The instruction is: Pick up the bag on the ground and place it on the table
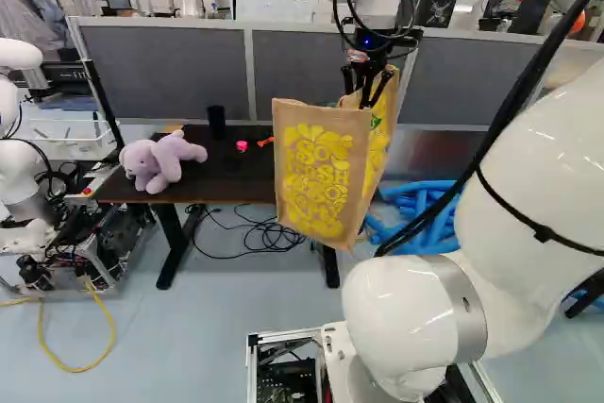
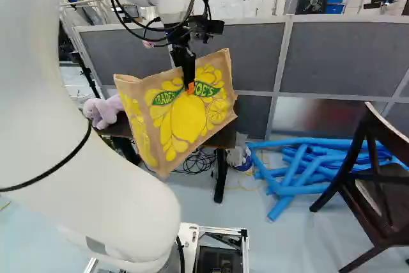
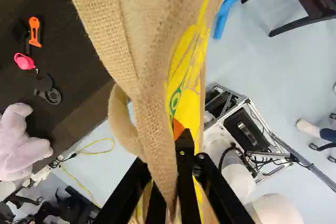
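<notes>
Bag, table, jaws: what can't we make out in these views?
- Bag contents: all views, its walls hide them.
- One of the jaws: wrist view, end hidden by bag cloth.
- Table, part behind bag: left base view, bag blocks it.
- Plush toy: wrist view, cut off by edge.
- Chair: right base view, cut off by edge.

Open tabletop (image 1: 231, 178) beside plush toy (image 1: 164, 161); black cylinder (image 1: 216, 122) beyond

I'm seeing blue tubes (image 2: 319, 142) lying in front of the grey partition (image 2: 345, 59) (quite a tangle, from where I'm sitting). Nearer the cameras than the partition, a dark chair (image 2: 383, 222) is standing. A lilac plush toy (image 1: 165, 159) and black cables (image 1: 269, 236) are resting before the partition.
</notes>
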